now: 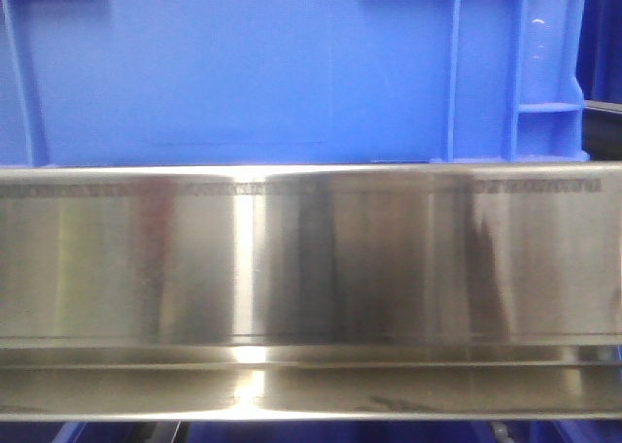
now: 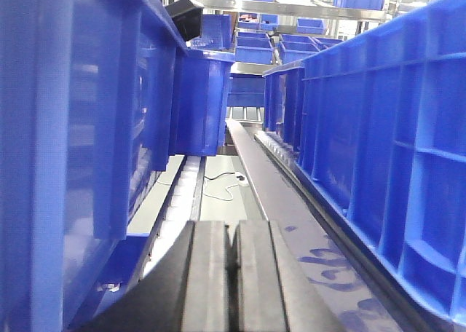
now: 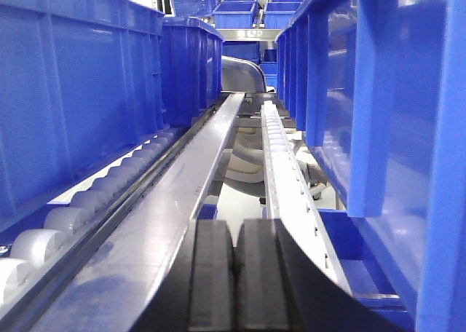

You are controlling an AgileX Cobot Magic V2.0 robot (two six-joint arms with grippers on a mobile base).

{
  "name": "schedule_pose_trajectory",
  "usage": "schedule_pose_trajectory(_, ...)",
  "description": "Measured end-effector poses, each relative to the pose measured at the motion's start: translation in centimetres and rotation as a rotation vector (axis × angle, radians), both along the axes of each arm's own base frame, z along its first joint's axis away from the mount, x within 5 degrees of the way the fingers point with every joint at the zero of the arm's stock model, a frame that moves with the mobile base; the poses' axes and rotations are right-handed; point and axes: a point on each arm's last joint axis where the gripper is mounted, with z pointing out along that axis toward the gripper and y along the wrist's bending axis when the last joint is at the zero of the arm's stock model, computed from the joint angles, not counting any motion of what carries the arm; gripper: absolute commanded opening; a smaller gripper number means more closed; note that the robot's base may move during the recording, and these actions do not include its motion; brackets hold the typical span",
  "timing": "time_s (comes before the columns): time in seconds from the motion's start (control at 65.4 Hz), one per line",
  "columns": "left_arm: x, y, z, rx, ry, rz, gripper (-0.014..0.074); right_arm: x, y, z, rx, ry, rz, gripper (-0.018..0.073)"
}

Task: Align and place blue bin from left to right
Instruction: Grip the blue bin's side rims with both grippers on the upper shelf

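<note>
Bright, even light. In the front view the large bright-blue ribbed plastic bin looks soft, and a vertical glare streak cuts the brushed stainless-steel rail left of centre. In the wrist views the black left hand and right hand blur at the bottom edge.

L gripper, dark padded fingers pressed together w/ nothing between, sits near, bottom centre. Large bright-blue ribbed plastic crate fills the right; second bright-blue plastic crate fills the left, v. close. Between them a flat steel rail runs near to far, w/ a white roller track on its left. Small blue tubs on a far metal shelf.
</note>
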Motion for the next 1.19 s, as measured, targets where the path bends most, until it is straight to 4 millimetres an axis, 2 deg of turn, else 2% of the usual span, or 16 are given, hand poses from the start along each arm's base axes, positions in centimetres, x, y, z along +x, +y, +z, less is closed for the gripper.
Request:
schedule_pose_trajectory(0.903,0.0,0.0,0.3,-0.001,-0.036,0.001,-0.0111,0.0,0.0,0.1,0.0,-0.006,0.0,-0.0069)
schedule_pose_trajectory(1.193,-0.1,0.0,0.8,-0.007,-0.087,0.003,-0.0111,-0.1,-0.1,1.4,0.041,-0.159,-0.007,-0.0069)
